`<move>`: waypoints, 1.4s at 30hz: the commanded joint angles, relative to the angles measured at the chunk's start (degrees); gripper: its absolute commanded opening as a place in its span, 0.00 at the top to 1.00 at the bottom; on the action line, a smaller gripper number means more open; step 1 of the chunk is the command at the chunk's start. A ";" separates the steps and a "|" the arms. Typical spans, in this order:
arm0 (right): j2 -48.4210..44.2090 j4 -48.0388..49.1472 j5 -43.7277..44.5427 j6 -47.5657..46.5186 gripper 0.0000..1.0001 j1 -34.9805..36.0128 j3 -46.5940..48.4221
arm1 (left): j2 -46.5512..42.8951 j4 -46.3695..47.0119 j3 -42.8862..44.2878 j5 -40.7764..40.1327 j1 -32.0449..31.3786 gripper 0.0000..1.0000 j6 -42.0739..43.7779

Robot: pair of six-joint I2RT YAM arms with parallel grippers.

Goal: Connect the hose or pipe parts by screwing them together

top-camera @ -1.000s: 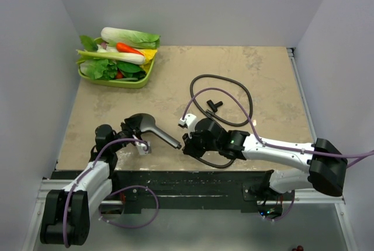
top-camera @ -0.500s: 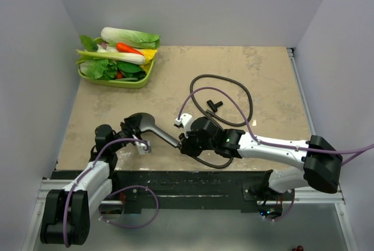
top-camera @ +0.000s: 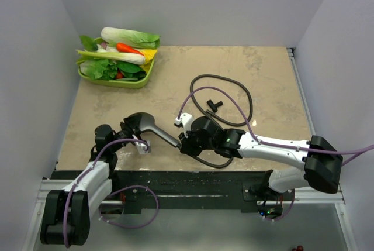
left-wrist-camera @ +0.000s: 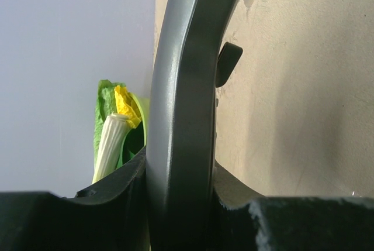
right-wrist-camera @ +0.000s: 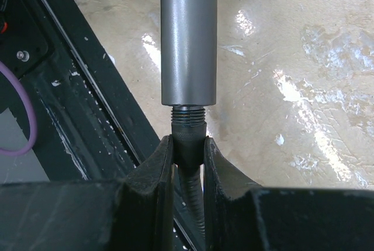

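Note:
The dark grey shower head (top-camera: 142, 123) sits just above the table at the near left, its handle (top-camera: 168, 140) pointing right. My left gripper (top-camera: 135, 131) is shut on the round head. In the left wrist view the head's rim (left-wrist-camera: 181, 87) is clamped between the jaws of the left gripper (left-wrist-camera: 178, 172). My right gripper (top-camera: 185, 142) is shut on the hose's end nut (right-wrist-camera: 188, 140). The nut sits on the handle's thread (right-wrist-camera: 188, 114), with a few turns showing below the handle (right-wrist-camera: 188, 40). The thin dark hose (top-camera: 232, 80) loops behind the right arm.
A green tray (top-camera: 137, 81) of toy vegetables stands at the back left. A small black T-shaped piece (top-camera: 214, 106) lies inside the hose loop. A purple cable (top-camera: 228, 98) arches over the right arm. The black base rail (top-camera: 187, 182) runs along the near edge.
My right gripper has shifted a little to the left with the hose nut, up against the handle's end. The left arm and shower head have stayed put.

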 commanded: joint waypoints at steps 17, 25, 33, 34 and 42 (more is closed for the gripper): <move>-0.57 5.40 2.22 -0.73 1.00 0.26 3.19 | -2.60 5.30 -2.52 4.88 0.05 1.00 1.39; 0.74 8.30 2.39 -0.47 0.97 0.34 3.36 | -2.43 4.50 -2.08 4.71 0.05 1.00 1.39; 0.75 10.15 2.57 0.33 0.95 0.26 3.36 | -2.34 3.80 -2.08 4.71 0.05 1.00 1.83; 0.66 10.15 2.57 0.50 0.95 0.26 3.19 | -2.51 3.45 -2.00 4.88 0.05 1.00 2.18; -1.27 10.94 5.11 0.15 0.96 0.26 2.04 | -2.51 2.66 -2.79 5.50 0.05 1.00 5.60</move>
